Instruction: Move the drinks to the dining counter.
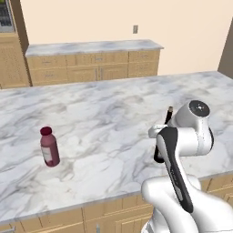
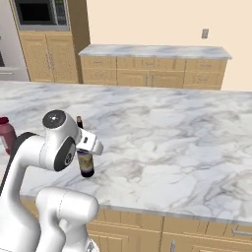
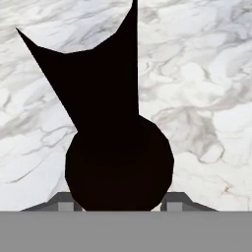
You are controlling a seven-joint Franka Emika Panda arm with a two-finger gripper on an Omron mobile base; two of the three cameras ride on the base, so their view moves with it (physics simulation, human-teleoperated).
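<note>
Marble tabletop [image 2: 187, 147] carries the wine bottle [image 2: 86, 165] upright near its front edge, jaws closed around it. Release looks due, since the pink bottle [image 1: 49, 147] already stands there; next comes opening and lifting clear.

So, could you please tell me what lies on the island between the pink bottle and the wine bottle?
Nothing: in the left base view, only bare marble of the dining counter lies between the pink bottle and the wine bottle.
</note>
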